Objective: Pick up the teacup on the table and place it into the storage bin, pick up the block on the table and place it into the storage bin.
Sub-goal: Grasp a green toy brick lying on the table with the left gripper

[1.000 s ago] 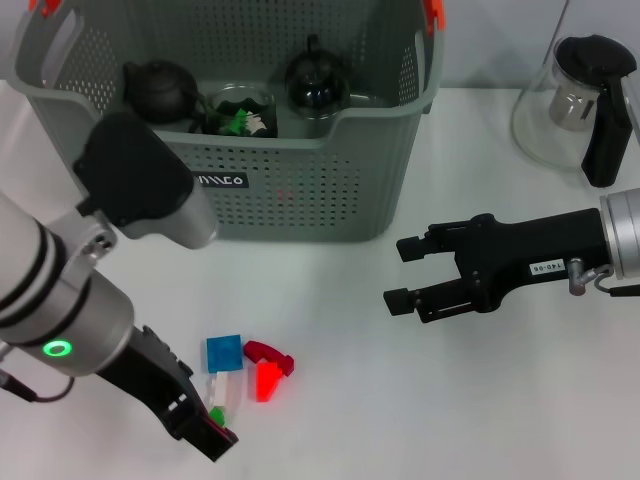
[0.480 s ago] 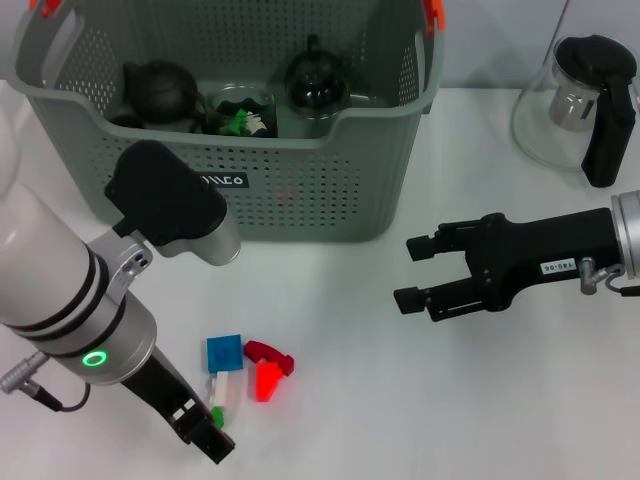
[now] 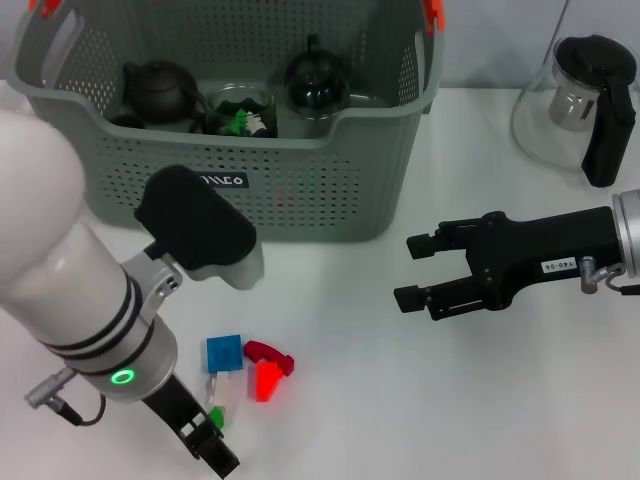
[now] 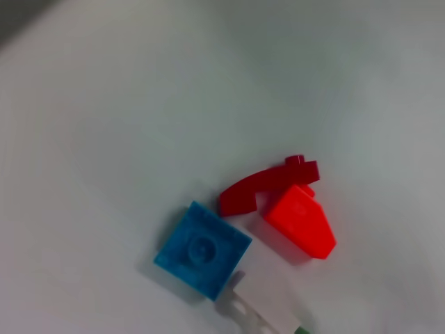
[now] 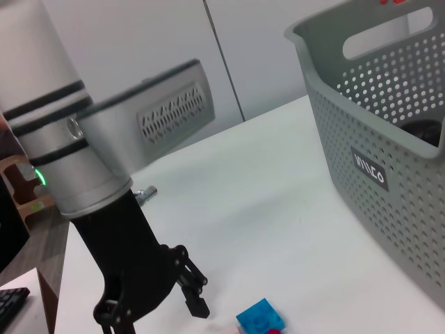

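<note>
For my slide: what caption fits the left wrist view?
Blue block, two red blocks and a white block clustered on the table.

Robotics laboratory or test room: a bare white tabletop (image 3: 400,400) staged with a perforated storage bin (image 3: 300,190), a glass teapot (image 3: 580,100) and loose toy blocks (image 3: 245,365), backed by plain white wall panels (image 5: 174,42), with a keyboard corner (image 5: 12,305) alongside.

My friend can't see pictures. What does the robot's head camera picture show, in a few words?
A small pile of toy blocks, blue, red, white and green, lies on a white table in front of a grey basket that holds dark teapots. The robot's left gripper is beside the blocks, and its open right gripper hovers off to the right, near a glass jug.
</note>
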Available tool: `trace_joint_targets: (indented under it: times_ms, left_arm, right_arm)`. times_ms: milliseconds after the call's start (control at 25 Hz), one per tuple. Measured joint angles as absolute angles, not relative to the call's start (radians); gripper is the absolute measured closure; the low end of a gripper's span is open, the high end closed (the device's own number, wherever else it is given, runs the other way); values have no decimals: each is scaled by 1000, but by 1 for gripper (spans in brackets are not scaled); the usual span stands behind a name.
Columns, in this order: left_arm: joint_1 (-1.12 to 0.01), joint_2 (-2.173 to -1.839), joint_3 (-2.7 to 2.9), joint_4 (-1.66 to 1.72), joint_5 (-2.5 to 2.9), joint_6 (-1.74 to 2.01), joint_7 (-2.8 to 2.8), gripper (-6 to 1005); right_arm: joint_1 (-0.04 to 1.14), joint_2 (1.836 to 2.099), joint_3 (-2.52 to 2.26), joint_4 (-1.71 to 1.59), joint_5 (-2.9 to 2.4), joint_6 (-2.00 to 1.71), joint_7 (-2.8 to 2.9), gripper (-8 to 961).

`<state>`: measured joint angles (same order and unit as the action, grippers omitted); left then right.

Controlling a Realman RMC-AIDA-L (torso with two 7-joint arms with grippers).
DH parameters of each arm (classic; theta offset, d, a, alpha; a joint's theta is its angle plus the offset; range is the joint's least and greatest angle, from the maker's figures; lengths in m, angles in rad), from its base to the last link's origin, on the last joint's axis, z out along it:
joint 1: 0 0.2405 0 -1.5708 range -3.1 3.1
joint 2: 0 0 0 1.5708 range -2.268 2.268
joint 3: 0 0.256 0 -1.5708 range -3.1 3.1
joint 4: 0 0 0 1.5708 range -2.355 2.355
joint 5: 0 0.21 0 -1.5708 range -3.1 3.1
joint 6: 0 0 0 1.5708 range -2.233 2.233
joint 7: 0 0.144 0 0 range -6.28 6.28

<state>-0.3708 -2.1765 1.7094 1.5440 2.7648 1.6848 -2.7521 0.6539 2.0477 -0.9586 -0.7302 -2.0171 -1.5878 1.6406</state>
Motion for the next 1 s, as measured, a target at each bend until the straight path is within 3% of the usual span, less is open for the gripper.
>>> trace_joint_targets:
  times_ms: [440,880,1000]
  left_arm:
    - [-384,-2177,1748,1523,2775,1660,-2770,94]
    - [-394,-2177,1776,1505,2779,1641,-2785,434]
    - [-395,-2177,1791,1504,2793,1633,-2792,433]
  right_arm:
    - [653,2048,-957,-730,-2017,-1586,1637,86]
    - [651,2048,-957,-730,-2017,-1585,1634,86]
    - [652,2048,-957,-730,-2017,-1585,1634,86]
